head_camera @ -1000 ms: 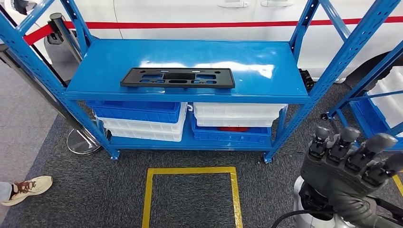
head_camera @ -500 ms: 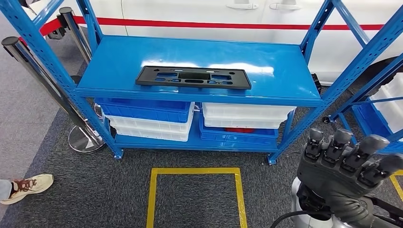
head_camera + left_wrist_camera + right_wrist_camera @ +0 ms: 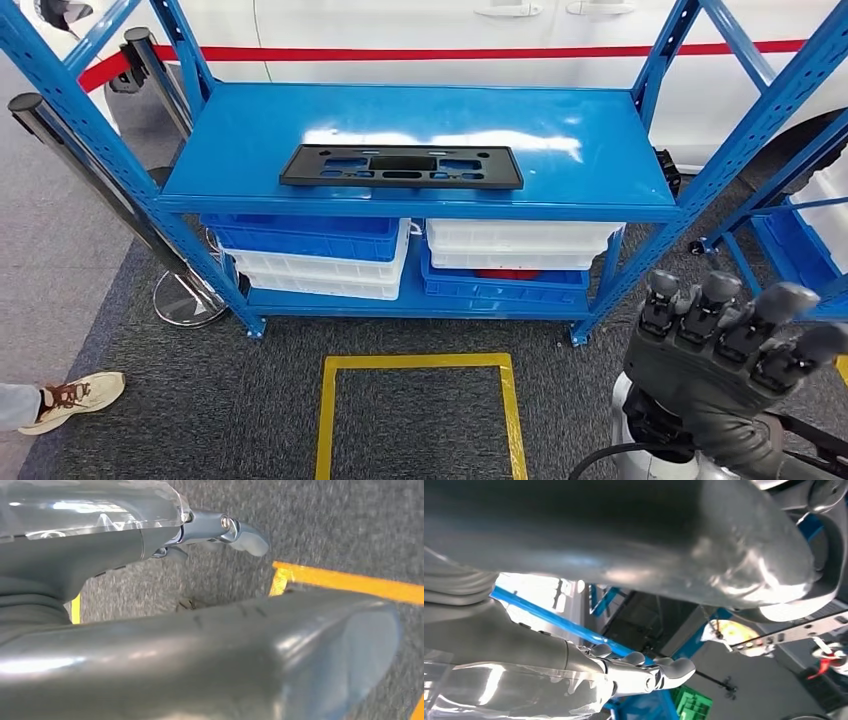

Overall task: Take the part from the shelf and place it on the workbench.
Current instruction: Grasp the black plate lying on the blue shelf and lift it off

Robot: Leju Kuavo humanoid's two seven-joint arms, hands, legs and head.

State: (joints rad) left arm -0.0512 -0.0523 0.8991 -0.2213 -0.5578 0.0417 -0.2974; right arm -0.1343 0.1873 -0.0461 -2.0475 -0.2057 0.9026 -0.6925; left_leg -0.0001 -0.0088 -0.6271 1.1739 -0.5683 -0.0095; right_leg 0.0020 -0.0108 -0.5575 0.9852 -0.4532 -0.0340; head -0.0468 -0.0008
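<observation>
The part, a flat black plastic plate (image 3: 400, 166) with cut-outs, lies lengthwise on the top board of the blue shelf (image 3: 600, 150), near its front edge. My right hand (image 3: 735, 340) is raised at the lower right, well short of the shelf, fingers apart and holding nothing. The right wrist view shows that hand (image 3: 574, 665) with fingers (image 3: 664, 672) stretched out and nothing in them. In the left wrist view my left hand (image 3: 115, 550) hangs over the grey carpet, its thumb (image 3: 280, 650) and fingers (image 3: 235, 530) apart around nothing.
Blue and white bins (image 3: 310, 250) (image 3: 515, 245) fill the lower shelf. A yellow taped square (image 3: 420, 362) marks the carpet in front. A stanchion with a chrome base (image 3: 188, 300) stands left, a person's shoe (image 3: 75, 397) lower left, another blue rack (image 3: 800, 230) right, a white car behind.
The whole picture has shifted, so the camera has moved: the shelf now sits further right in view. The part lies where it was, and my right hand keeps its pose.
</observation>
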